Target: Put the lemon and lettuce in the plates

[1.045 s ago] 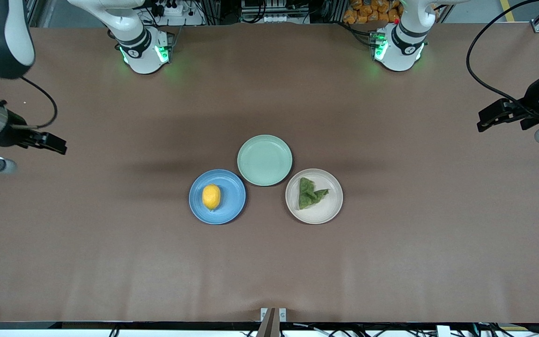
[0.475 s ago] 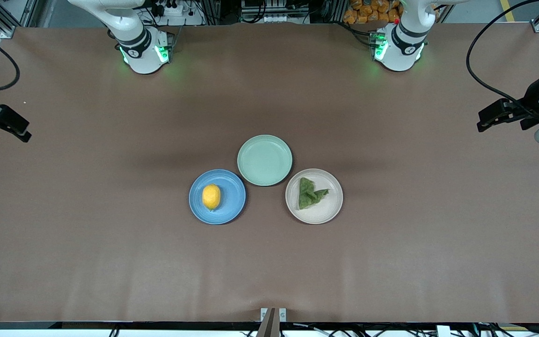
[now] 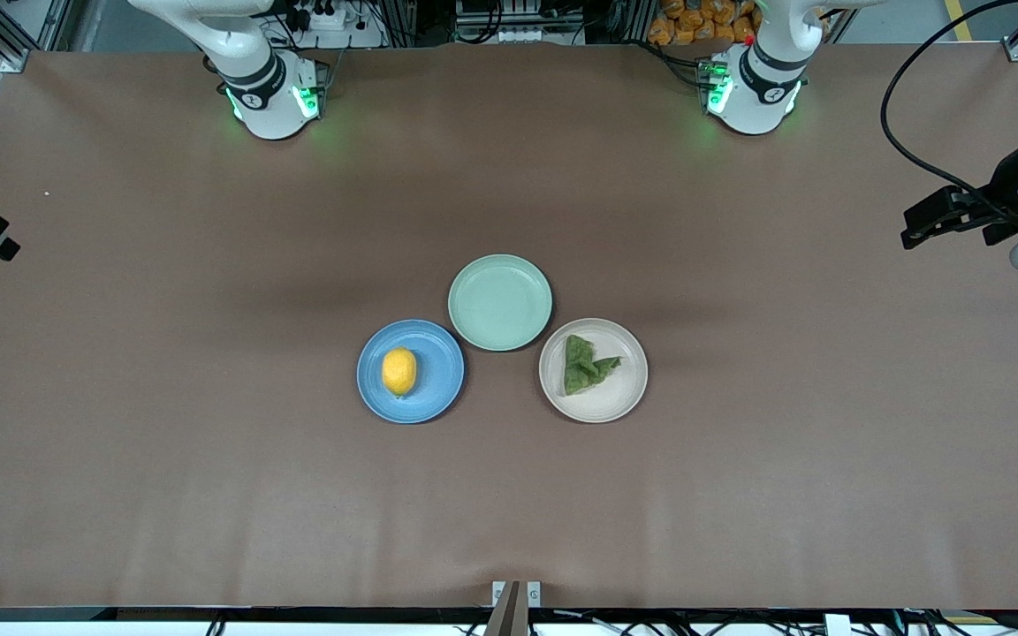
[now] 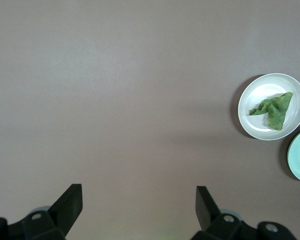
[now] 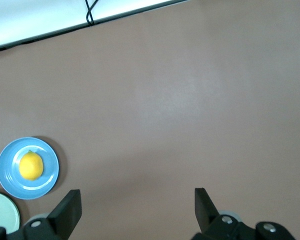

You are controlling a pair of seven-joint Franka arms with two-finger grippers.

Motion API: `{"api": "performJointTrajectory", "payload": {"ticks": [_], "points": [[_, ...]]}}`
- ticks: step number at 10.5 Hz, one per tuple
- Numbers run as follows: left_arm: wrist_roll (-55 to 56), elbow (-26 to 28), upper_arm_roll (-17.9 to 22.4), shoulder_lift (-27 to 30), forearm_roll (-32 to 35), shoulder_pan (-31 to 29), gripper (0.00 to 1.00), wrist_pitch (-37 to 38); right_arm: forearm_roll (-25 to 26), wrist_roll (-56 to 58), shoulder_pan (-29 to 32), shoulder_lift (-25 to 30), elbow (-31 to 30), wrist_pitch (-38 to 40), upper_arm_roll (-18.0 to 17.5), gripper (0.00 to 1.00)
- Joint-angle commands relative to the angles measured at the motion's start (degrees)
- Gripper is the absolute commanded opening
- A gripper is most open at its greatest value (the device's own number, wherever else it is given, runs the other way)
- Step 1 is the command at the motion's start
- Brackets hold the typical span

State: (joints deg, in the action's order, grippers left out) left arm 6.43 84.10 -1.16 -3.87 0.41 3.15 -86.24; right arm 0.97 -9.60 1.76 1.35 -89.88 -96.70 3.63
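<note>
Two released end effectors, left (image 4: 138,210) and right (image 5: 137,207) (both empty), hang over opposite table (image 3: 739,495) ends.

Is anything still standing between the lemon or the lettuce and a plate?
Nothing visible. The lemon already lies in the blue plate, the lettuce in the beige-white plate. Both grippers, left and right, hang open over bare table at their own ends.

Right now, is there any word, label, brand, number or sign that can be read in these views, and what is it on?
None: the blue plate, the beige-white plate, the mint-green plate and the brown table carry no print.
Too small to read: small marks on the arm bases along the table's edge.
</note>
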Motion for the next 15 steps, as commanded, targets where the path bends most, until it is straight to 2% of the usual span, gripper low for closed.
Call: {"api": "performJointTrajectory", "payload": {"ticks": [1, 5, 8, 11, 15], "points": [[-1.51, -1.04, 0.19, -0.09, -0.15, -0.07, 1.0, 1.17, -0.27, -0.33, -0.52, -2.4, 0.32, -1.29, 0.24, 1.0], [-1.51, -1.04, 0.19, -0.09, -0.15, -0.16, 1.0, 1.17, 1.05, 0.29, -1.05, -2.75, -0.03, -1.03, 0.24, 1.0], [-1.51, -1.04, 0.19, -0.09, -0.15, -0.16, 1.0, 1.17, 1.05, -0.15, -0.88, -3.54, 2.94, -0.59, -0.03, 1.0], [-1.51, -1.04, 0.19, -0.09, -0.24, -0.16, 1.0, 1.17, 1.14, -0.06, -1.05, -5.22, 7.87, 7.83, 0.06, 1.0], [-1.51, -1.04, 0.19, -0.17, -0.24, -0.16, 1.0, 1.17, 0.61, 0.02, -2.37, -4.78, 7.61, 7.93, 0.5, 1.0]]}}
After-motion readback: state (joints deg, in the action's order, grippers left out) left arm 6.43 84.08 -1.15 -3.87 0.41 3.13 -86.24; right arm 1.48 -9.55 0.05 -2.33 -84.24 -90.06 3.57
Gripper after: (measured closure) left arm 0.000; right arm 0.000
